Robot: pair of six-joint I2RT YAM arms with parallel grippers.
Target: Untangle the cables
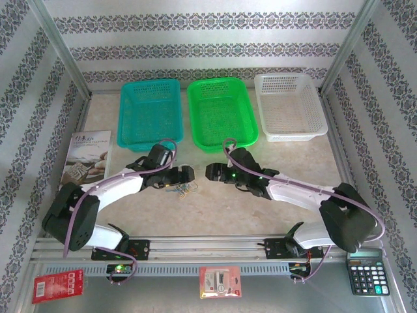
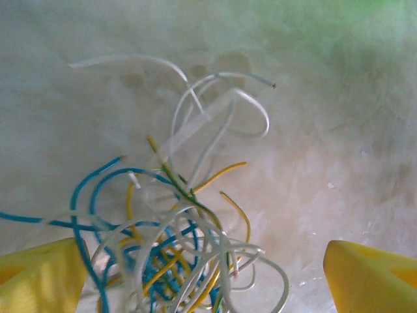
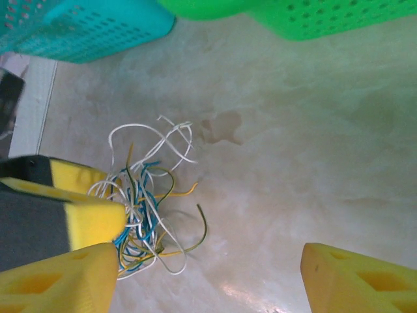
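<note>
cables (image 3: 144, 212) | tangled clump | long axis runs toward green basket (image 3: 85, 29)

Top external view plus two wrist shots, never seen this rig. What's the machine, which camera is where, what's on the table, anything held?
Two robot arms are bolted at the near edge of a table; the top view looks down from behind them. The other two come from a camera on each wrist, its yellow fingers in the bottom corners. The left hand sits beside a tangle of white, blue and yellow cables; the right hand faces it. Behind: teal basket, green basket, white basket. A booklet lies left, a calculator front right. Both hands are open, holding nothing.
</note>
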